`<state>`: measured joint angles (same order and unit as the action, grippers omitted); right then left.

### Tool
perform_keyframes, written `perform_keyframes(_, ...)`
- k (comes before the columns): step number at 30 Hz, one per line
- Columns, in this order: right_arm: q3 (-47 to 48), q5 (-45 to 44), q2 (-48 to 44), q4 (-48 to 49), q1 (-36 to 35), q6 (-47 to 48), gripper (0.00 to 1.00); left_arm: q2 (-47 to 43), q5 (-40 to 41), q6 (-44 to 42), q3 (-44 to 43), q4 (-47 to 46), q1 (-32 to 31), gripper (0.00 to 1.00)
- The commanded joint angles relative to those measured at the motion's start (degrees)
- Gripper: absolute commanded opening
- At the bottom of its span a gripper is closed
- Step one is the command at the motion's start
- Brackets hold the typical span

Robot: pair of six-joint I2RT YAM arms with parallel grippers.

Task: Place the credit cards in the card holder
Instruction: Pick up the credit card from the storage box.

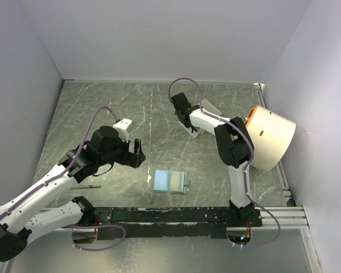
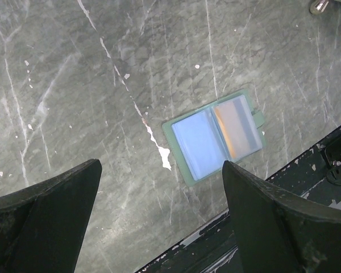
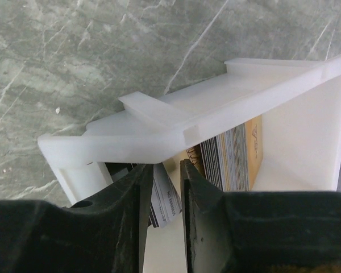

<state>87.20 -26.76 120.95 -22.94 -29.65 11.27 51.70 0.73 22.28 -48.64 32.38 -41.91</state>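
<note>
Right end effector [image 3: 166, 170]: narrowed round one credit card [image 3: 165, 202] in white tray [image 3: 284, 85]; grip unsure.
Left end effector [image 2: 159, 170]: spread wide.
Card holder [image 1: 170, 181]: open, six o'clock of tray; left arm [image 1: 45, 187] nearer.

None of the writing can be read clearly. The pale card [image 3: 166, 200] at the near end of the row in the white tray [image 3: 307, 131] carries lines of tiny dark print, too small to make out. The gold card [image 3: 253, 142] at the far end bears a faint dark squiggle, equally illegible.
</note>
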Motion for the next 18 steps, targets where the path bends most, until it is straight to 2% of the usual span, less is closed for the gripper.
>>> perform_keyframes(1, 0.47, -1.29, 2.44, 1.0, 0.17, 1.01, 0.26, 0.03, -1.76, -0.62, 0.26, -1.62, 0.93, 0.99)
perform_keyframes(4, 0.83, -2.1, 2.53, 0.88, 0.13, 1.21, 0.23, 0.36, -2.11, -0.71, 0.3, -1.64, 1.23, 0.99)
perform_keyframes(11, 0.14, -2.2, -0.49, 0.19, 0.12, 1.64, 0.0, 0.59, -3.44, -0.85, 0.25, -1.88, 2.12, 0.99)
perform_keyframes(18, 0.46, -1.82, -3.14, -3.2, -0.05, -0.24, 0.0, 0.19, -3.58, -0.72, 0.48, -1.8, 2.9, 0.99)
